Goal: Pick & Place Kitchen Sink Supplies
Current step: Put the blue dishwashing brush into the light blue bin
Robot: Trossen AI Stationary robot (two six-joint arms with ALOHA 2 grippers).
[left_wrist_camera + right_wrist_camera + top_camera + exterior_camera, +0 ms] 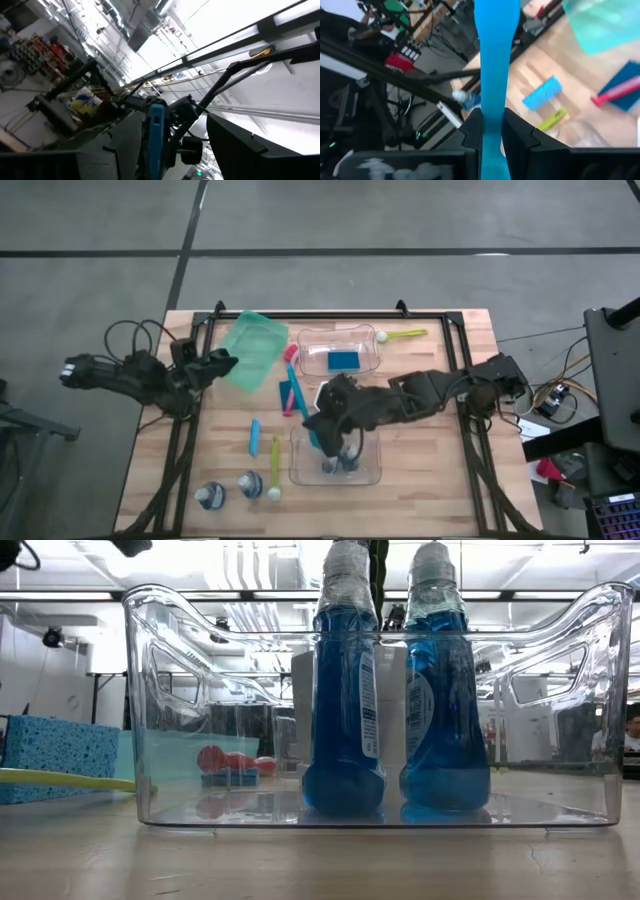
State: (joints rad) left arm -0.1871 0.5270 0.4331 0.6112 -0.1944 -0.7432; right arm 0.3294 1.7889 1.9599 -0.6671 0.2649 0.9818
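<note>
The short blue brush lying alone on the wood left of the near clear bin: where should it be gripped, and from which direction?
Grip the short blue brush at its middle, coming straight down from above. It lies flat on the table, long axis running near to far, with bare wood on both long sides, so the fingers can probably close across its narrow width.

Glossy clear plastic bin [150,690], porous sponge [60,755], matt wooden table [440,490]

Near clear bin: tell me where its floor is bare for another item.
The near clear bin is bare from its left wall to the two blue bottles, which crowd the middle and right. From above, the right gripper, holding a blue brush, crowds that bin's left edge.
</note>
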